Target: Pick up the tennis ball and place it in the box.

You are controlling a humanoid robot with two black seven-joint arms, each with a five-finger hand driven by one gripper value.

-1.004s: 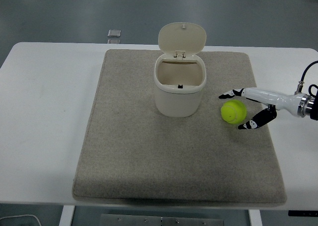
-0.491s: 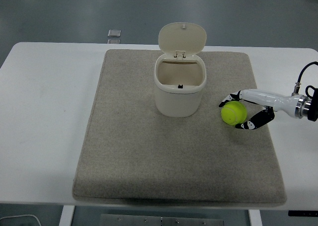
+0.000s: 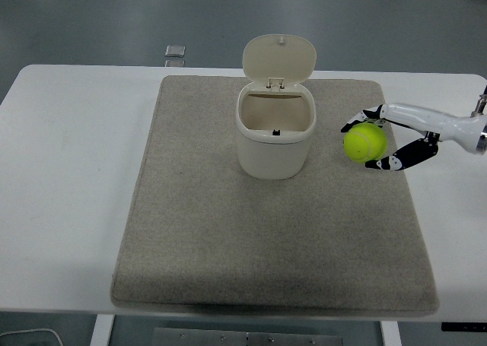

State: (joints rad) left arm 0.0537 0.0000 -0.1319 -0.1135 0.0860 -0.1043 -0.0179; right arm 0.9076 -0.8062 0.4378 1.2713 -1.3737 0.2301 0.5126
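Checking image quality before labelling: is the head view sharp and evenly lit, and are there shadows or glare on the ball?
Head view: sharp and evenly lit, no motion blur on the right hand. The tennis ball is bright, with no blown-out glare. Only soft shadows show, inside the box and along the mat's near edge.

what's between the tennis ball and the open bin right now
Nothing: in the head view only bare grey mat lies between the tennis ball, held in the right hand, and the cream bin.

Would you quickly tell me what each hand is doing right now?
Right hand: closed on the tennis ball.
Left hand: not in view.
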